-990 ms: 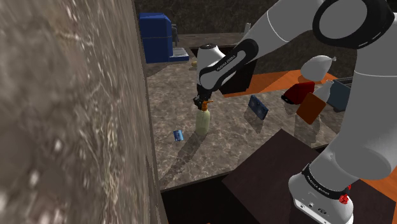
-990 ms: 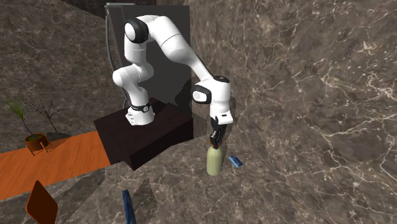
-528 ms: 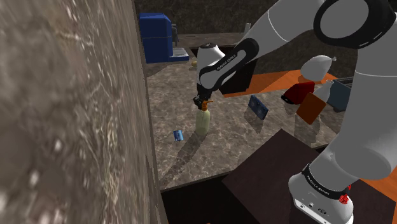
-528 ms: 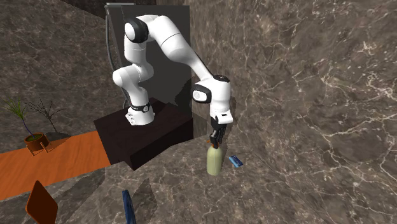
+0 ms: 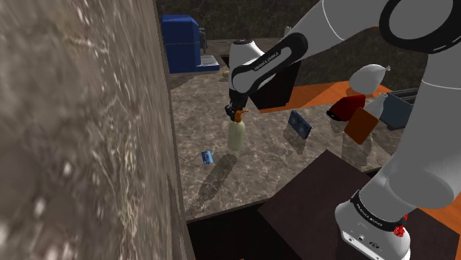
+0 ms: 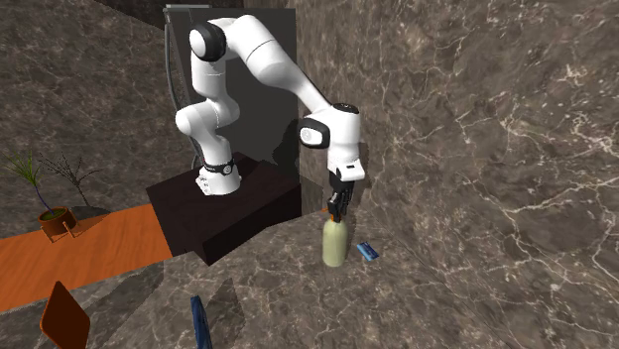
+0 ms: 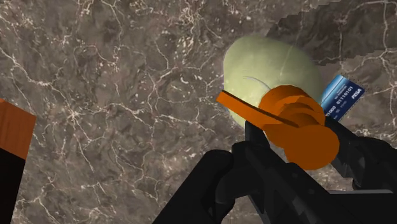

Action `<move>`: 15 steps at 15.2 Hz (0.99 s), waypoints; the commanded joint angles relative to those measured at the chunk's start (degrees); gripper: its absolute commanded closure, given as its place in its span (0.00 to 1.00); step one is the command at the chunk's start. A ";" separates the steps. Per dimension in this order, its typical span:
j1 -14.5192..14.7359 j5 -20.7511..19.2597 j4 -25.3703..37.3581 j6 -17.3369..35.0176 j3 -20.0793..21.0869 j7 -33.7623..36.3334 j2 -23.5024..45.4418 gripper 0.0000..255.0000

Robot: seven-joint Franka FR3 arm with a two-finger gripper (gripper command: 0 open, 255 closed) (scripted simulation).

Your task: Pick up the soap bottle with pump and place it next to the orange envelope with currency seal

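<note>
- The black gripper (image 5: 236,113) points down over the dark marbled tabletop (image 5: 258,159), with the white forearm rising behind it.
- Its two fingers are pinching the orange pump (image 7: 299,127) of the soap bottle (image 5: 236,137). In the wrist view one finger (image 7: 254,143) sits on each side of the pump's neck, and the spout sticks out sideways past them.
- The soap bottle has a pale yellow-green body and hangs upright directly beneath the gripper (image 6: 337,206). Its base is at or just above the tabletop, and I cannot tell whether it is touching.
- A small blue card (image 5: 207,156) printed with white digits lies flat on the tabletop. It is near the soap bottle (image 6: 335,243), below the gripper and between it and the marbled wall (image 5: 81,133).
- In the wrist view the blue card (image 7: 341,95) peeks out from behind the bottle's body (image 7: 267,70), just past the gripper (image 7: 299,140).
- A blue flat item (image 5: 299,123) stands tilted on the tabletop, on the side of the gripper away from the wall.
- The orange envelope (image 5: 361,125) is further out on that same side, beyond the blue flat item and well apart from both gripper and soap bottle.
- The dark stand (image 6: 228,213) lies behind the gripper at the arm's base.
</note>
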 commanded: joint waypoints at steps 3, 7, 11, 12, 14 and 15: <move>-0.14 0.55 0.81 -2.75 0.22 -0.52 -1.96 1.00; -0.23 1.03 1.64 -5.39 0.38 -0.96 -3.80 1.00; -0.30 1.47 2.67 -8.09 0.52 -1.37 -5.49 1.00; -0.31 1.57 2.96 -8.77 0.54 -1.47 -5.89 1.00; -0.33 1.76 3.58 -10.14 0.60 -1.67 -6.65 1.00; -0.34 1.86 3.90 -10.82 0.62 -1.76 -7.02 1.00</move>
